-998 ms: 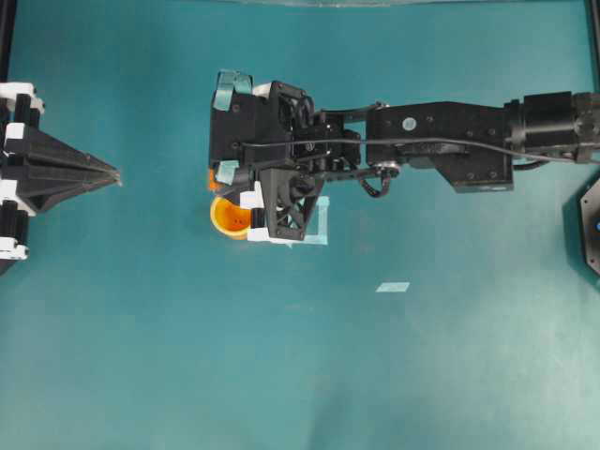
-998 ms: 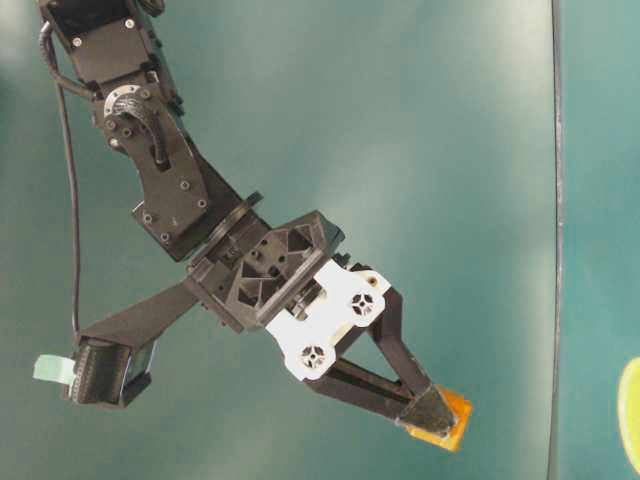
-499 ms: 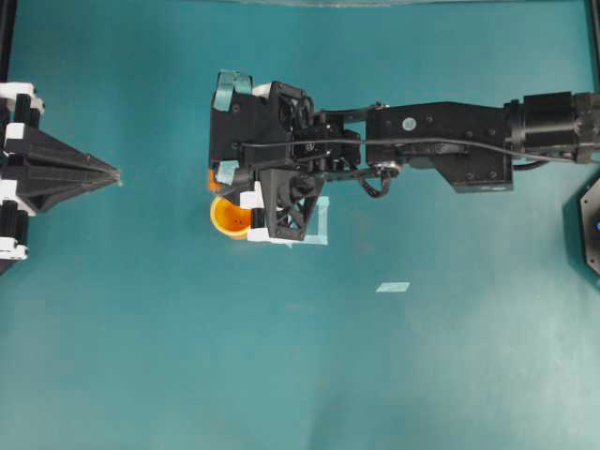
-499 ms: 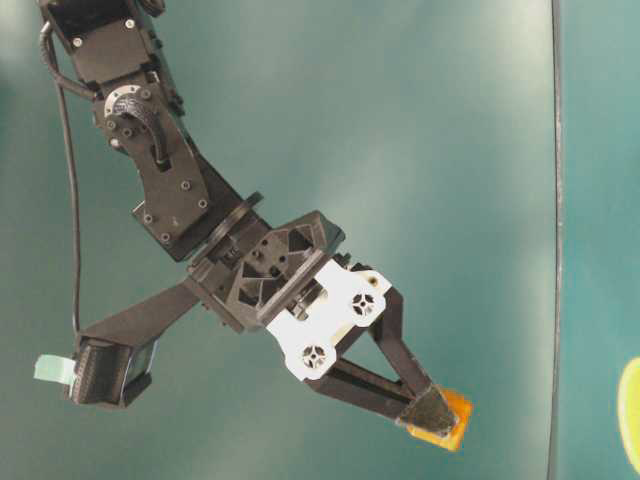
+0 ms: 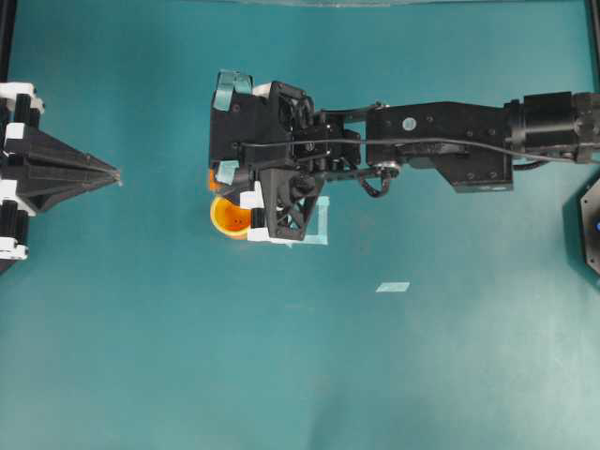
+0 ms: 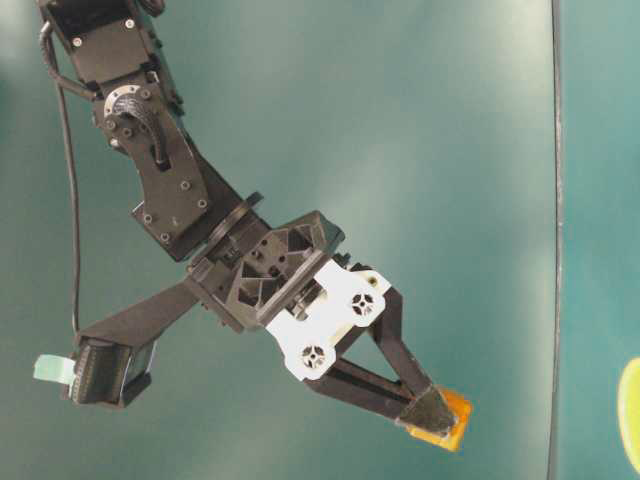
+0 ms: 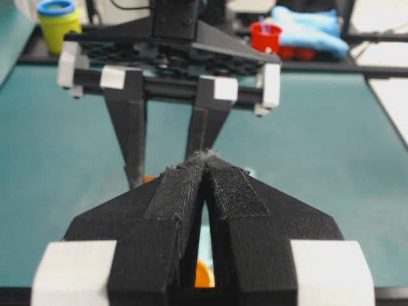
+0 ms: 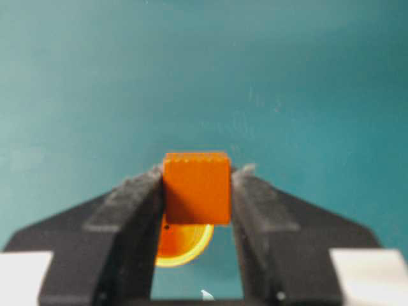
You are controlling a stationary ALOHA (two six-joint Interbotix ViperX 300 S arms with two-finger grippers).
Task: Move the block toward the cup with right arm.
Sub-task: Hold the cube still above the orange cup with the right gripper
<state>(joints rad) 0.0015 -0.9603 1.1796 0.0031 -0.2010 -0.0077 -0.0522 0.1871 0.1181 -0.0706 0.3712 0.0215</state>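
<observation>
Right gripper (image 8: 196,191) pinches the block (image 8: 196,187) between both pads, lifted off the table (image 8: 306,76). The cup (image 8: 185,241) sits below and just in front of the block. Left gripper (image 7: 205,167): fingers pressed together, holding nothing.

A teal table (image 5: 141,356) carries pale tape pieces (image 5: 393,287) under even light.
</observation>
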